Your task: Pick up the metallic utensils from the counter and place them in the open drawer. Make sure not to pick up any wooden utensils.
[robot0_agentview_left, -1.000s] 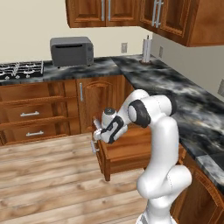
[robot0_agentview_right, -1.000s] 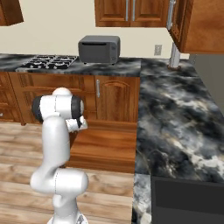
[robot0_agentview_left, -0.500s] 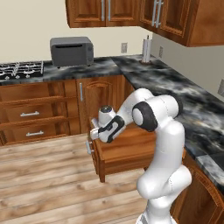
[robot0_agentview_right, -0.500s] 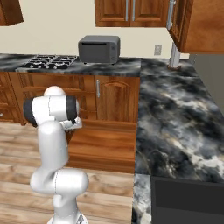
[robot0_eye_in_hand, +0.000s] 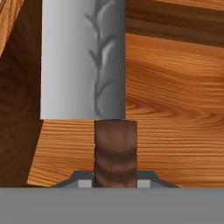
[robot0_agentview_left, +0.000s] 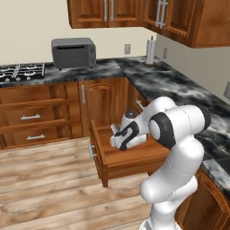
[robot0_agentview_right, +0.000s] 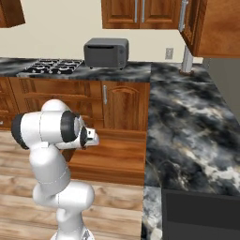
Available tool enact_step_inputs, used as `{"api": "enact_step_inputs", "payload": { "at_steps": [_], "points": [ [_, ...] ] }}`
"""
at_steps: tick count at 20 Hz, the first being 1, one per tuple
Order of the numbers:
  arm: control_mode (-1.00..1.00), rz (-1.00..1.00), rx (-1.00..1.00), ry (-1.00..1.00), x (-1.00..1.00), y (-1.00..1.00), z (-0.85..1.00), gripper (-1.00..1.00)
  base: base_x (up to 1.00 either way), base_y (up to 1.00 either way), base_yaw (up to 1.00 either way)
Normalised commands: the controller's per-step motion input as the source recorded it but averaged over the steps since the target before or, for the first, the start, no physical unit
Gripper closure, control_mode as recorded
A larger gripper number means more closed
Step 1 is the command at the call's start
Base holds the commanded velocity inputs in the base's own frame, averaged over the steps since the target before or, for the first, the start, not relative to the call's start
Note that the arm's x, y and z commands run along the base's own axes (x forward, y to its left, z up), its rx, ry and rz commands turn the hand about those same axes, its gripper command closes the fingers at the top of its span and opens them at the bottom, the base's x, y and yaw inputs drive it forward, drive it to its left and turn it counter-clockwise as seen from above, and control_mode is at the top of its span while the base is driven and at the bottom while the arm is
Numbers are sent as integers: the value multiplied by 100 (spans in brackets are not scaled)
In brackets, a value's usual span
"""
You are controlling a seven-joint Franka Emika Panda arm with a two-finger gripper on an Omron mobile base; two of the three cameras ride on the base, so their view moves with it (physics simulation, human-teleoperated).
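While hovering over the open drawer (robot0_agentview_left: pixel 130 155), the hand (robot0_agentview_left: pixel 117 140) is gripping the cleaver (robot0_eye_in_hand: pixel 83 61) by its handle.
Risk: releasing near the drawer's front edge, blade catching the wall.

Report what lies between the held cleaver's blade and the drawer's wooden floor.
Nothing. In the hand view the cleaver, gripped by its handle in the tool, hangs over bare drawer wood.

Silver-bladed cleaver (robot0_eye_in_hand: pixel 83 61), reddish handle, held over the open wooden drawer (robot0_agentview_left: pixel 130 157).
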Motion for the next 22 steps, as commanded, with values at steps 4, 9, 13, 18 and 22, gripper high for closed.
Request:
{"api": "enact_step_inputs", "payload": {
  "at_steps": [4,9,13,18,22],
  "points": [
    [-100,-9,4,10,15,-57,-3,100,0,0,0],
    [-100,-5,3,11,30,-39,-21,100,0,0,0],
    [-100,-1,1,7,22,-8,-47,100,0,0,0],
    [-100,0,0,2,22,0,-55,100,0,0,0],
    [-100,0,0,1,42,0,-45,100,0,0,0]
  ]
}}
